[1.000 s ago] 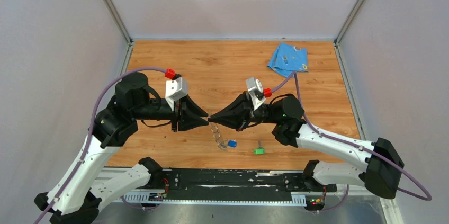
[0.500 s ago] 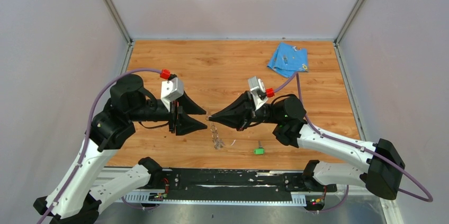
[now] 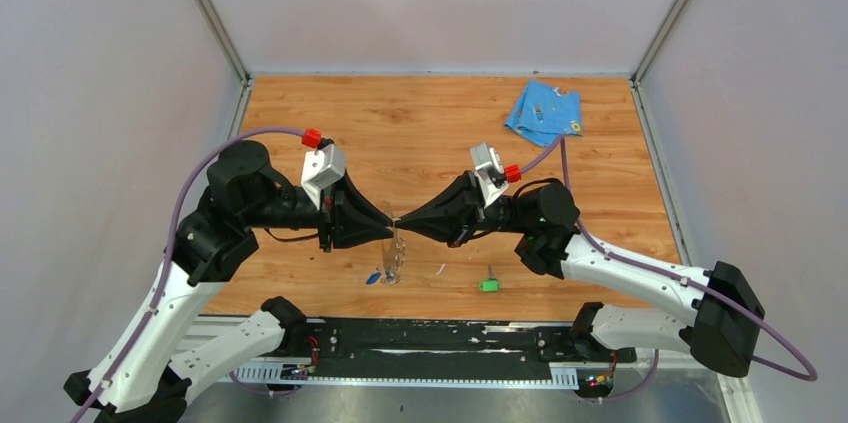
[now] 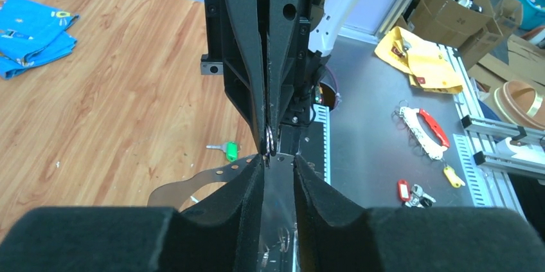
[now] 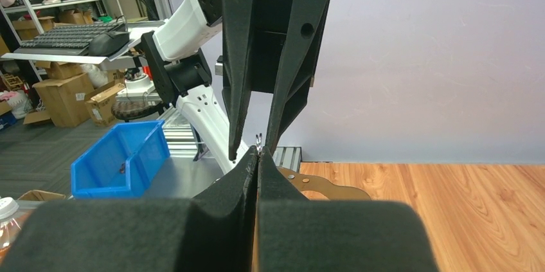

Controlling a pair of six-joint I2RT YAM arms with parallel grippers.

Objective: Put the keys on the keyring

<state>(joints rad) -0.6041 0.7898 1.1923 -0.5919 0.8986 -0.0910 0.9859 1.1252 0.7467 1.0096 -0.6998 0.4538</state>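
- Left wrist view, nearest first: the left claw (image 4: 279,164) is drawn in to a narrow slot. A shiny strip of the keyring (image 4: 177,187) shows through that slot between the dark pads, but the claw does not grip it yet.
- Just beyond, tip to tip with it, the right claw (image 4: 268,150) is pressed fully closed. The band curves away from that meeting point, and a small wire loop shows at the tips.
- From above, the keyring hangs as a slim oval below the two meeting tips, over the worktop (image 3: 420,133).
- The blue key (image 3: 372,279) sits just beside the loop's lower end, on its left. Whether it hangs on the band cannot be told.
- The green key (image 3: 488,284) lies flat on the wood near the front edge, well apart from the loop.
- Changes: a moment earlier the left claw stood wider and drawn back from the right one, and the loop hung under the right tip alone. Now the left has closed in and the loop hangs further left. The blue key, a second ago right of the loop, is now on its left. The green key has not shifted.
- Materials: the pads are matte and felt-like. The band is thin, punched with small round holes, and polished enough to mirror the orange wood grain.
- The keys have bright plastic heads, and in the far right corner lies a crumpled light-blue cloth (image 3: 543,111).
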